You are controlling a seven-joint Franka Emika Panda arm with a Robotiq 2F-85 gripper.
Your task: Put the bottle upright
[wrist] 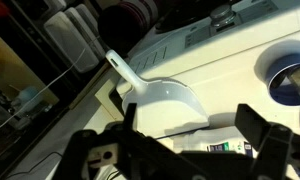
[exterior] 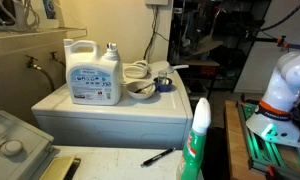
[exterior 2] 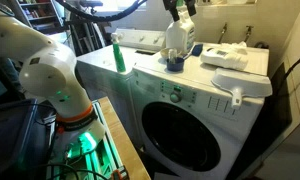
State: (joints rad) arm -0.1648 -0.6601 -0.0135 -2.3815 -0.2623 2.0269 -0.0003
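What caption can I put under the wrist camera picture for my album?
Open gripper above a white scoop lying on the white washing machine.
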